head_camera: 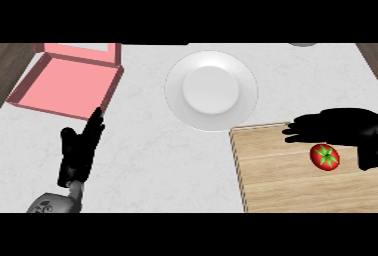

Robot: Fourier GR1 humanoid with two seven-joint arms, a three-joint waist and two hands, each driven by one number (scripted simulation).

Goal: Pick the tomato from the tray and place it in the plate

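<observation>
The wooden tray [273,170] runs off the lower and right edges, the right hand [343,127] covering its far corner.

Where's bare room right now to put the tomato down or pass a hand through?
The plate holds nothing. Bare counter lies between the left hand, the plate and the wooden tray. The tray's near-left part is bare too. It is crowded at the tray's far right, where the right hand arches over the tomato. The pink box fills the far-left corner.
</observation>
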